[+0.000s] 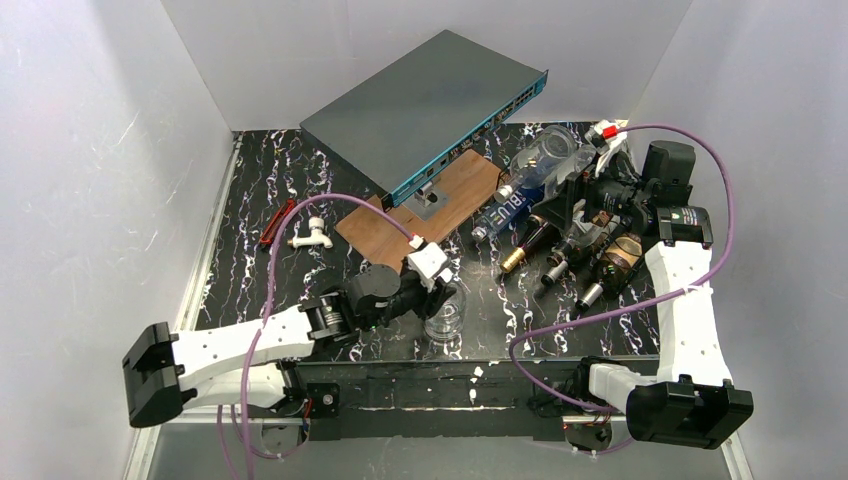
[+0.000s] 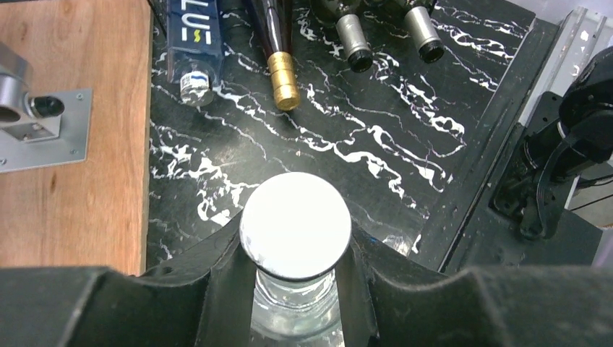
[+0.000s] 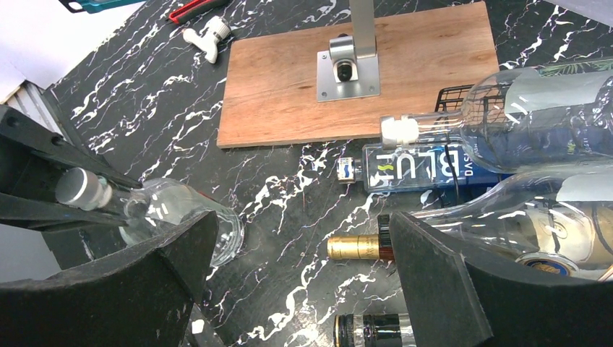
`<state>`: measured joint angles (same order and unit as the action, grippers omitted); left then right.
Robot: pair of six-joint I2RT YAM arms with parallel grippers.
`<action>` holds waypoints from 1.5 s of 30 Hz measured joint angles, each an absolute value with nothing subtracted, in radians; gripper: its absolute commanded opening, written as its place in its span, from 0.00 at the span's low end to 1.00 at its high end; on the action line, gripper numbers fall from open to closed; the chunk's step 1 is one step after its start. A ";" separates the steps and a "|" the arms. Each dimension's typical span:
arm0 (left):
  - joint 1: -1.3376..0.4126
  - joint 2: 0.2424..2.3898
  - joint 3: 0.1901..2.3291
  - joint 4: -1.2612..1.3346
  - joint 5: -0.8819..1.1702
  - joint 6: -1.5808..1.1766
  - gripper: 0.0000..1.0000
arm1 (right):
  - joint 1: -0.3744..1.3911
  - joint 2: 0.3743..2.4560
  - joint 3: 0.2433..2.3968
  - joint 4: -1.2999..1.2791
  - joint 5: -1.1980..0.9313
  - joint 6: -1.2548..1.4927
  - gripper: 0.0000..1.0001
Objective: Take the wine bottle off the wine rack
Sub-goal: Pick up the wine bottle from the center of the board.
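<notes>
Two arms work a marbled table (image 1: 250, 210). At left, the left gripper (image 1: 438, 292) is clenched on the neck of a clear bottle (image 1: 445, 318), its fingers (image 2: 361, 282) pressed to either side just under the pale cap. The bottle is near the table's front edge, well apart from the rack (image 3: 449, 97). Whether its base rests on the table or hangs just above cannot be told.

In the middle, a board (image 1: 455, 195) carries a switch (image 1: 420, 100). At right, the other bottles lie side by side on the rack, among them a BLUE bottle (image 1: 505, 212) and a gold-capped one (image 1: 515, 258). The right gripper (image 3: 300, 282) hangs over their necks with jaws spread wide, grasping nothing.

The clear bottle looks to be the one taken, so the step in hand is likely handling it clear of the rack. To do that well, the hold should stay snug beneath the cap's lip so the glass cannot slip. The bottle should be kept upright and away from the front edge, and its base should sit flat before any release. The right arm should hold off, away from the racked necks.
</notes>
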<state>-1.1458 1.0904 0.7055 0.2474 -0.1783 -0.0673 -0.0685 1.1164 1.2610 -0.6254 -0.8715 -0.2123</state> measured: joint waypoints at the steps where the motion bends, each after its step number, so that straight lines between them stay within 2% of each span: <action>1: -1.146 1.066 0.696 0.233 -0.182 -0.068 0.00 | -0.069 1.116 1.261 -0.625 -0.872 -0.212 0.98; 13: -1.140 0.867 0.682 -0.045 -0.376 -0.061 0.00 | -0.073 1.118 1.249 -0.623 -0.879 -0.212 0.98; 19: -1.079 0.795 0.683 -0.148 -0.443 -0.043 0.00 | -0.076 1.120 1.247 -0.624 -0.879 -0.212 0.98; 30: -0.702 0.702 0.685 -0.223 -0.432 -0.031 0.00 | -0.078 1.121 1.247 -0.624 -0.879 -0.212 0.98; 45: -0.189 0.955 0.859 -0.135 -0.280 -0.062 0.00 | -0.078 1.137 1.247 -0.626 -0.888 -0.213 0.98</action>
